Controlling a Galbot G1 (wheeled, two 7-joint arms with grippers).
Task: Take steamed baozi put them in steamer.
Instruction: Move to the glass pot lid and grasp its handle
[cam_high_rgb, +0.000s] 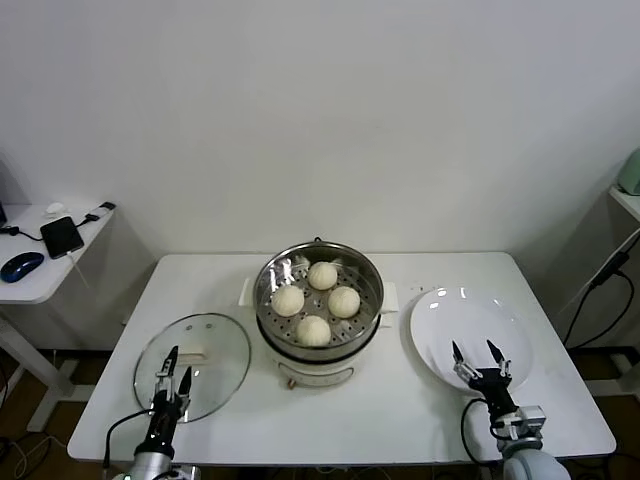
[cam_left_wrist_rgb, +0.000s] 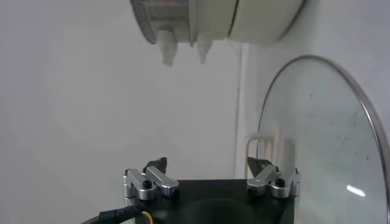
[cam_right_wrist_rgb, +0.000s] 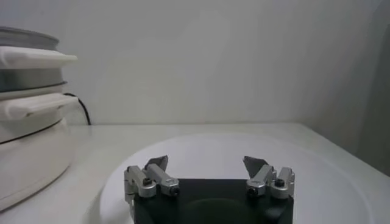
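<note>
A: At table's near edge, my left gripper (cam_high_rgb: 171, 370) sits wide open and empty, over the glass lid (cam_high_rgb: 205, 345) at 8 o'clock from the steamer (cam_high_rgb: 319, 300). My right gripper (cam_high_rgb: 478, 361) is spread wide too, empty, over the white plate (cam_high_rgb: 470, 320) at 4 o'clock.

B: Baozi?

A: All four steamed baozi (cam_high_rgb: 316, 302) sit on the steamer's tray, mid-table. Plate's bare.

B: Step?

A: Loading looks finished, I'd say. Next, maybe just park, or fetch the lid.

1. Steamer (cam_high_rgb: 318, 305) stands at table (cam_high_rgb: 400, 400) centre, its mouth open from above; four baozi (cam_high_rgb: 313, 330) cover the tray.
2. Glass lid (cam_high_rgb: 192, 352) lies flat at 8 o'clock of it.
3. Plate (cam_high_rgb: 470, 325) lies bare at 3 o'clock.
4. Table front at 6 o'clock is free.
</note>
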